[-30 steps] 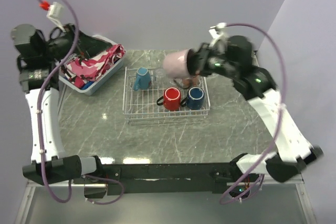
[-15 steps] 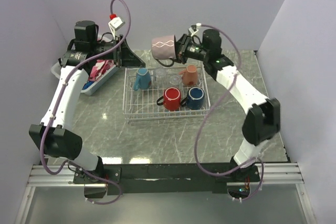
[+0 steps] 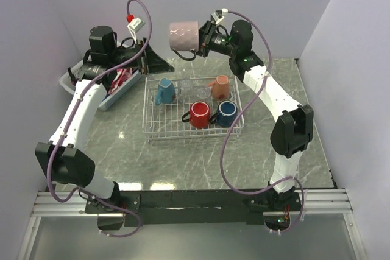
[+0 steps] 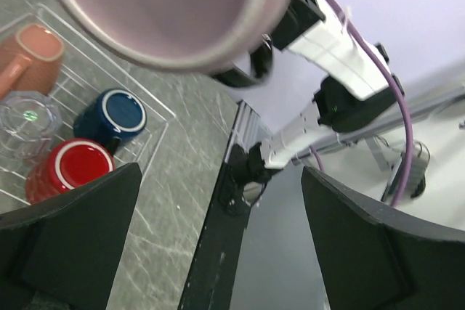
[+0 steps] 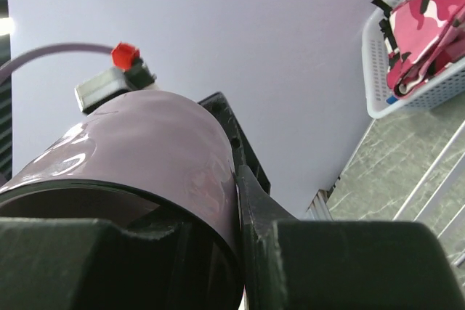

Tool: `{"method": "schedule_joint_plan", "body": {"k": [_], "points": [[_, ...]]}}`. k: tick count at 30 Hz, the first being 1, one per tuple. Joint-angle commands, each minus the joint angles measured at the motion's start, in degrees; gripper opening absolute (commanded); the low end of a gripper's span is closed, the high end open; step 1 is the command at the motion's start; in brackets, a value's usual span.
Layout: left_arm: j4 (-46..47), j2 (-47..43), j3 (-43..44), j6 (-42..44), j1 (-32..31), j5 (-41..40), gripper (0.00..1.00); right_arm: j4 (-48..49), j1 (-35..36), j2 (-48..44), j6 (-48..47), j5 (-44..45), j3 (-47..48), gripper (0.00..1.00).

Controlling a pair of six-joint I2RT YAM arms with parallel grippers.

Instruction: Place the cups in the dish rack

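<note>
My right gripper (image 3: 201,39) is shut on the rim of the mauve mug (image 3: 184,35) and holds it on its side, high above the back of the white wire dish rack (image 3: 159,133). In the rack stand a light blue mug (image 3: 164,91), a red mug (image 3: 199,114), a navy mug (image 3: 226,114), a salmon mug (image 3: 220,87) and two clear glasses (image 3: 186,84). My left gripper (image 3: 156,63) is open and empty, just left of and below the mauve mug. The mauve mug (image 4: 167,5) fills the top of the left wrist view. In the right wrist view one finger is inside the mug (image 5: 131,150).
A white plastic basket (image 3: 68,81) with pink cloth stands at the back left, beside the rack; it also shows in the right wrist view (image 5: 407,99). The grey marble table (image 3: 195,162) ends at a black rail in front. Lilac walls close the back and sides.
My right gripper has carried the mauve mug back and to the left, off the rack's back right. My left arm has swung from over the basket toward the rack's back left corner.
</note>
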Motion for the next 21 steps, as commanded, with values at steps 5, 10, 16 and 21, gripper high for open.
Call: {"method": "schedule_joint_plan", "body": {"k": [5,10,16,21], "points": [[17.53,5.19,3.81,-15.07,-2.78,-5.56,0.98,5.38,1.41,1.83,-1.08,0.03,2.91,0.00],[22.38,6.60,4.26,-19.49,-5.60,-6.35,0.97,3.18,2.03,2.89,-4.50,0.73,3.61,0.00],[26.41,6.77,3.55,-24.23,-8.15,-8.72,0.93,2.65,2.38,2.89,-6.61,2.57,2.91,0.00],[29.22,7.56,5.83,-28.45,-9.12,-9.95,0.84,4.05,2.55,1.13,-9.00,8.54,-0.25,0.00]]}}
